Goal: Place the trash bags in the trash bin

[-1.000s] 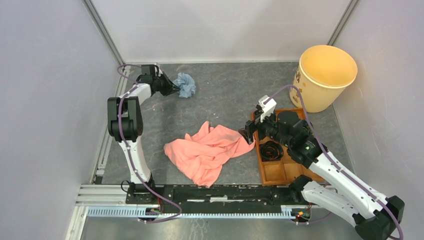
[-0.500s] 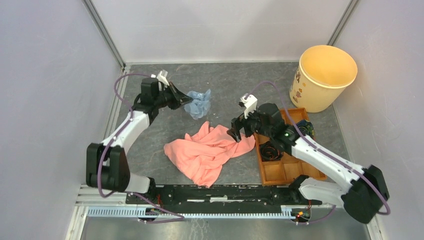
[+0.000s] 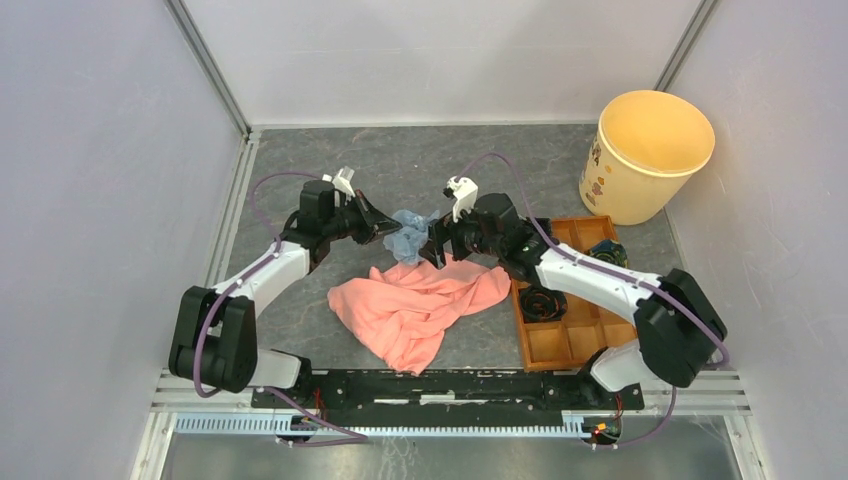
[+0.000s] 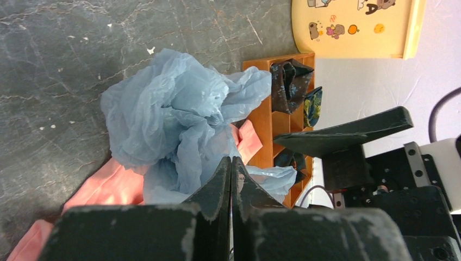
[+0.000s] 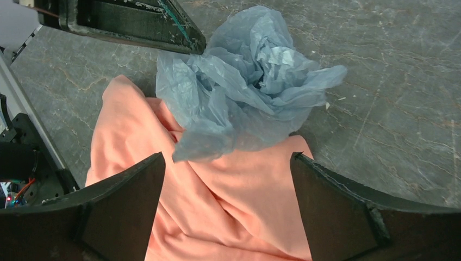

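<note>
One blue trash bag is pinched in the left gripper above the pink cloth — the right gripper is spread wide beside it — well apart from the trash bin.

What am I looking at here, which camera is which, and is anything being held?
A left robot arm and a right robot arm, each ending in a two-finger gripper, work on a grey table. The wide picture looks down from above; the other two come from wrist cameras. The left gripper is shut on a crumpled blue trash bag. The right gripper faces it, open, holding nothing. Nearby lie a pink cloth, a wooden tray and the yellow trash bin.
</note>
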`<state>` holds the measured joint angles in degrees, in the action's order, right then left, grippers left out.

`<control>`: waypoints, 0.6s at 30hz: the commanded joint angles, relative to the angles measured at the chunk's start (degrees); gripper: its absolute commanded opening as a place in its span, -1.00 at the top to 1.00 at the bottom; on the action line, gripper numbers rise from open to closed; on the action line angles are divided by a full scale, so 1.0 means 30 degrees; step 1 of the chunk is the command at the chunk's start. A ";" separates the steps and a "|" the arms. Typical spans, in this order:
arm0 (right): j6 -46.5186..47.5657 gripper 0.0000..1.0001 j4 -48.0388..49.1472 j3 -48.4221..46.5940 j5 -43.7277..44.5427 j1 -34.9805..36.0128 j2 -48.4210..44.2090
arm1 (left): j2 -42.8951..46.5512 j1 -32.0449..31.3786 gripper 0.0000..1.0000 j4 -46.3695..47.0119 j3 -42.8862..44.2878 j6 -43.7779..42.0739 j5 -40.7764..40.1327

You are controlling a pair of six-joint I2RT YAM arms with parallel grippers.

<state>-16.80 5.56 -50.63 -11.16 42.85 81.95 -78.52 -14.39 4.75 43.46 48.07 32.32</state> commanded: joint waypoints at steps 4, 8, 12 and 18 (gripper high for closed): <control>-0.0447 -0.68 0.2267 -0.1861 0.1159 0.0422 0.1874 | -0.0308 -0.0240 0.96 0.1696 -0.0097 0.1011 0.1065; -0.0317 0.27 0.2390 -0.2579 0.0981 0.0392 0.3564 | 0.0129 -0.0226 0.96 0.1567 -0.0026 0.1012 0.1204; 0.0764 0.98 0.2082 -0.2253 0.1147 0.0400 0.3422 | 0.0685 -0.0089 0.66 -0.0855 0.1133 -0.0485 0.0757; 0.5046 0.99 0.1791 -0.2077 0.0357 0.0166 0.1783 | 0.2316 0.1292 -0.65 -0.5000 0.2533 -0.3033 -0.0849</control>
<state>-10.68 9.91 -54.61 -9.02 43.97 91.39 -76.27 -13.52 -3.44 47.33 44.58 32.01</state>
